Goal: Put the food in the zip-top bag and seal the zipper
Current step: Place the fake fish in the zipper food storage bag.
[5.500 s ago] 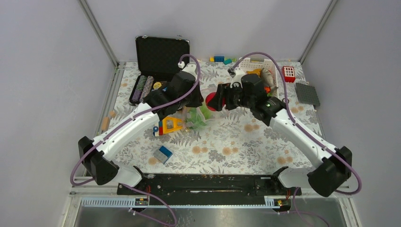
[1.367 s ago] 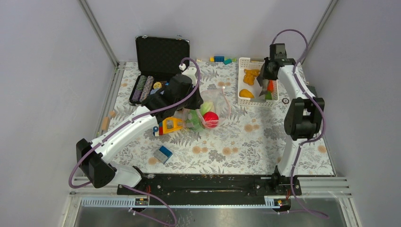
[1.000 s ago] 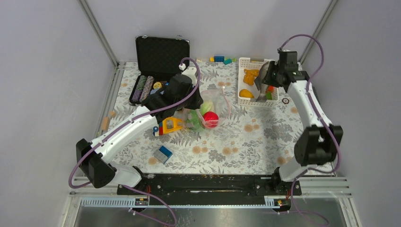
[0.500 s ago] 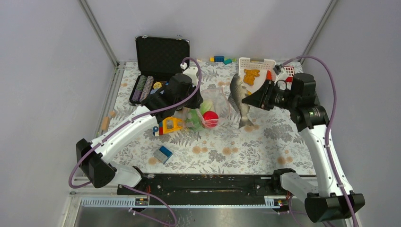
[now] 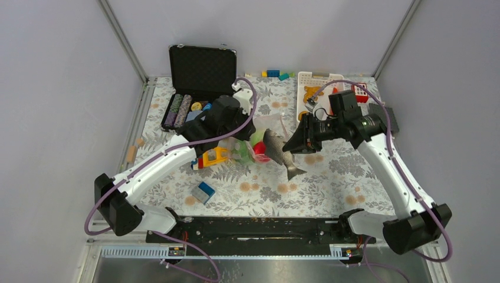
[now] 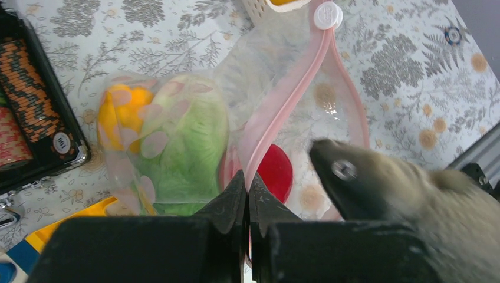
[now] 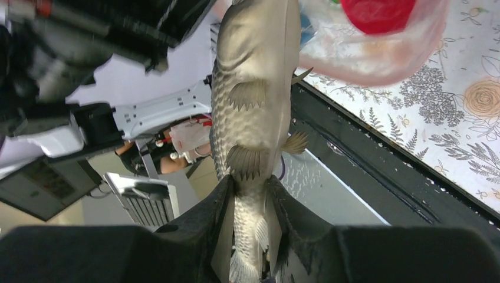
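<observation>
A clear zip-top bag (image 5: pixel 257 137) with a pink zipper (image 6: pixel 295 94) lies mid-table, its mouth facing right. Inside are green lettuce (image 6: pixel 188 135), a red round food (image 6: pixel 277 171) and an orange piece (image 6: pixel 115 115). My left gripper (image 6: pixel 246 177) is shut on the bag's pink rim, holding the mouth up. My right gripper (image 7: pixel 249 180) is shut on the tail end of a grey toy fish (image 7: pixel 256 82). The fish (image 5: pixel 282 154) hangs at a slant, its head (image 6: pixel 377 183) at the bag's mouth beside the red food.
An open black case (image 5: pixel 201 65) with poker chips (image 5: pixel 177 110) stands back left. A white basket (image 5: pixel 315 82) holding orange food sits back right, next to a red block (image 5: pixel 359 90). A yellow toy (image 5: pixel 213 156) and a blue block (image 5: pixel 205 191) lie left of the bag.
My right arm swung from the bag to the basket, took the fish and carried it left to the bag's mouth. The left gripper kept its hold on the bag.
</observation>
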You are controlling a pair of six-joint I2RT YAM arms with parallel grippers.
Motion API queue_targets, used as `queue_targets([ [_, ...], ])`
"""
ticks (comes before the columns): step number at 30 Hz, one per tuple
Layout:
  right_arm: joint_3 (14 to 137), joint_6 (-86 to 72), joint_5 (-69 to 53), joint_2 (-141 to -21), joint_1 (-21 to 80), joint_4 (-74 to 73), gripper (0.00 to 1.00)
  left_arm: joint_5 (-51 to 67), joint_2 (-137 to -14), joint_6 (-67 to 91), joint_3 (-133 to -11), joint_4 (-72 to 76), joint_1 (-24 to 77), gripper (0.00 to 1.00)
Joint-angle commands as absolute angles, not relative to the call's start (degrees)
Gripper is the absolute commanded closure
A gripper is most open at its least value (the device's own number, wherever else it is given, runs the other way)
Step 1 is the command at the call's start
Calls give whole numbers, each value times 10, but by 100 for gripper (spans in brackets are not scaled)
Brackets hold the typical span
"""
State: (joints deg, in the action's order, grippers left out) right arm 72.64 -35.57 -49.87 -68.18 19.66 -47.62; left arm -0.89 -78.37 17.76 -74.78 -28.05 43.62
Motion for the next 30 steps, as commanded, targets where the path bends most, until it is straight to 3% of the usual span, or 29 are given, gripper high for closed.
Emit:
queue_targets([
  [1, 780, -385, -478, -725, 199, -518, 100, 20, -749, 142, -742, -236, 455, 100],
  [9, 769, -439, -441, -771, 212, -448, 100, 34, -736, 134, -739, -237, 474, 100],
  [17, 748, -505, -191, -766, 251, -376, 100, 63, -737, 134, -745, -242, 487, 100],
  [23, 697, -576, -136, -773, 272, -297, 100, 102, -742, 128, -757, -253, 496, 100],
  [30, 708, -610, -30, -781, 312, -291, 88, 117, -740, 124, -760, -258, 508, 100],
])
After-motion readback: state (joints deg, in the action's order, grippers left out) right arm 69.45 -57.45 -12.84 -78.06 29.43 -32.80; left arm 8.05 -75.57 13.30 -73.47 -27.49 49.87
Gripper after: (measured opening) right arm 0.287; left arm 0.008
